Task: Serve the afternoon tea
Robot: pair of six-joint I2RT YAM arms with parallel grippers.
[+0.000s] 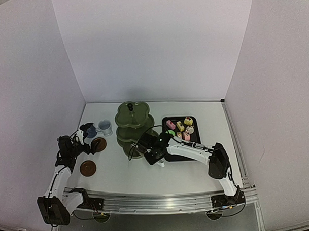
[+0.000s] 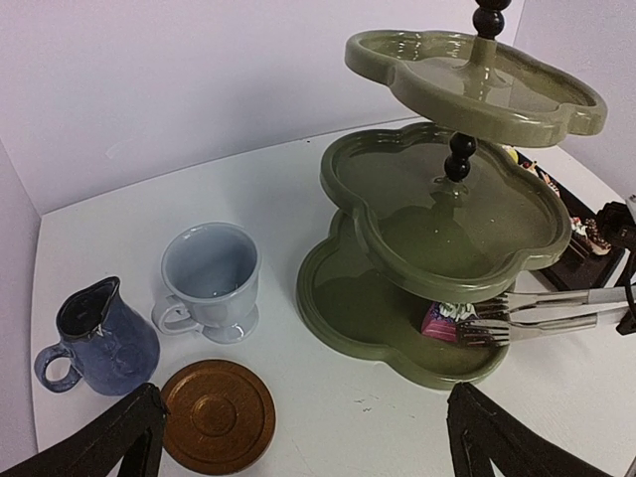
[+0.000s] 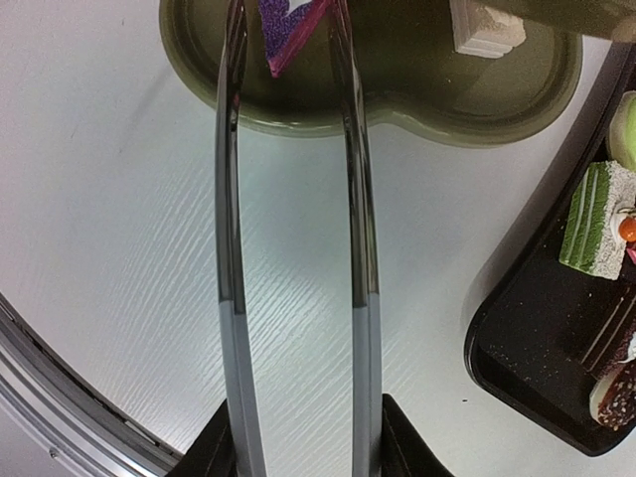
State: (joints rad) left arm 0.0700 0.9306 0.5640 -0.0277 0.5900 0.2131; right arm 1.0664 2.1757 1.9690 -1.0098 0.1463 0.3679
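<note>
From above, the right gripper [image 1: 148,150] sits at the olive-green three-tier flower-shaped stand [image 1: 121,116], with the black rectangular tray [image 1: 195,140] just beside it. The left wrist view shows the left gripper [image 2: 303,417] spread wide and empty, and metal tongs [image 2: 556,308] pinching a purple-iced cake [image 2: 445,320] under the middle tier's lip, so stay low there. In the right wrist view the jaws are clamped on the tongs, and bare glaze lies between the purple-iced cake and a white square cake [image 3: 487,25].

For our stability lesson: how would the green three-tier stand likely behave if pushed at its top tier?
The stand looks glazed and rigid, probably heavy and chip-prone. Tall on one thin post, it may tip; its wide bottom tier should help.
</note>
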